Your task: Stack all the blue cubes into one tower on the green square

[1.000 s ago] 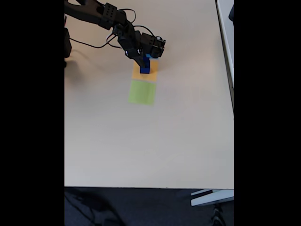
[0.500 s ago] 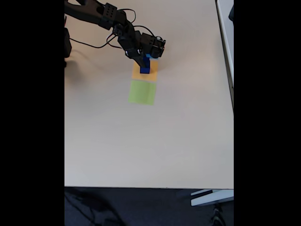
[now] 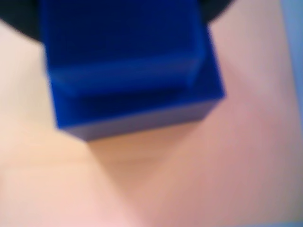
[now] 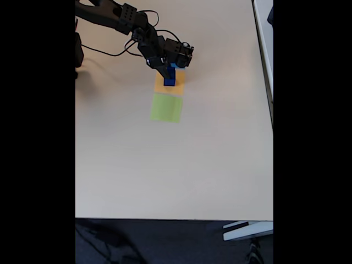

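Wide bare beige counter below; black tool seemingly clamping stacked dark blue cubes on flat orange square, adjoining pale green square.

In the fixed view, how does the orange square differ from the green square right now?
The orange square carries the blue cubes with the gripper above them; the green square lies bare. The orange square is partly covered by the cubes and arm, while the green square shows whole. The orange one sits farther up in the picture, nearer the arm's base. Both are flat patches on the table, lying close together.
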Controlling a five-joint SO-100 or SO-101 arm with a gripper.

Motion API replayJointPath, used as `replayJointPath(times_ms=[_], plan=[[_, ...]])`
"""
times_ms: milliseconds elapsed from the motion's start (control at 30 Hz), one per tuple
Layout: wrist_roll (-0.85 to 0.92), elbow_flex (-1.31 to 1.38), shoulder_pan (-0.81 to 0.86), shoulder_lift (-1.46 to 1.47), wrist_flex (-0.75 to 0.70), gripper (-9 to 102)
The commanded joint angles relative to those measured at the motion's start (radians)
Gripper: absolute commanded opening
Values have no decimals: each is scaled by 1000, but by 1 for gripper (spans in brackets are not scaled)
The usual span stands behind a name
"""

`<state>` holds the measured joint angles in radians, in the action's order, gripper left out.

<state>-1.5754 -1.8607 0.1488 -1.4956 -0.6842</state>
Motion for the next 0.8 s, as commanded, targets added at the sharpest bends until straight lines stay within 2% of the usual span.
replayJointPath(times_ms=[0,767], plan=[[-6,6,-9,-20,17,14],[-6,18,-20,-23,12,16]])
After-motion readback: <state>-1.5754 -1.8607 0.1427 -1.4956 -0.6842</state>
